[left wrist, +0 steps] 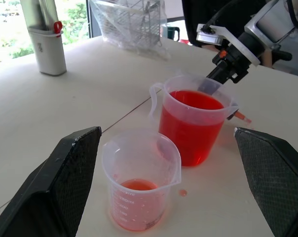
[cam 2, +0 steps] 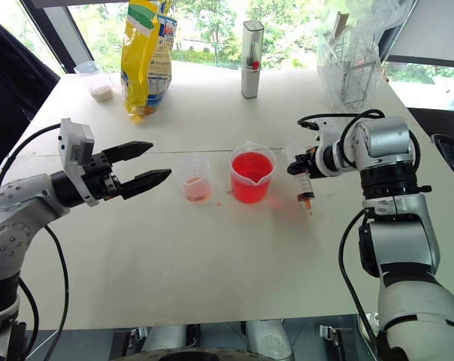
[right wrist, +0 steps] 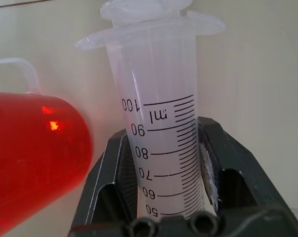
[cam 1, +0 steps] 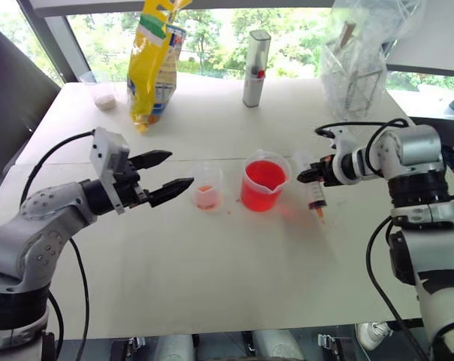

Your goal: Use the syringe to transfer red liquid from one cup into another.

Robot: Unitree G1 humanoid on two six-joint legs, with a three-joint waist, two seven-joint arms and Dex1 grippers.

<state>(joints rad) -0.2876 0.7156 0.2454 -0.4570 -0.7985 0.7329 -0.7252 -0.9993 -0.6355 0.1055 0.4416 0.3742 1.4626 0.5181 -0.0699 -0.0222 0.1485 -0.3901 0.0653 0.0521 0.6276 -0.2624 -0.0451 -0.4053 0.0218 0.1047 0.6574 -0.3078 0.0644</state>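
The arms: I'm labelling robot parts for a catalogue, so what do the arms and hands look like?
Both arms have silver-grey rounded metal shells with black joint bands, and loose black cables loop along each. The left hand and the right hand each carry two black tapered fingers; the pads are finely textured.

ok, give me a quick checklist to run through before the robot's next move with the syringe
1. Right claw shut on the syringe barrel: ok.
2. Syringe tip pointing down, beside the red beaker, not over it: ok.
3. Syringe contents: barrel looks empty near the top marks; the rest cannot tell.
4. Red beaker upright and well filled: ok.
5. Small cup upright with a little red liquid at the bottom: ok.
6. Left claw open beside the small cup, not touching it: ok.
7. Table clean: not ok, red drops near both cups.
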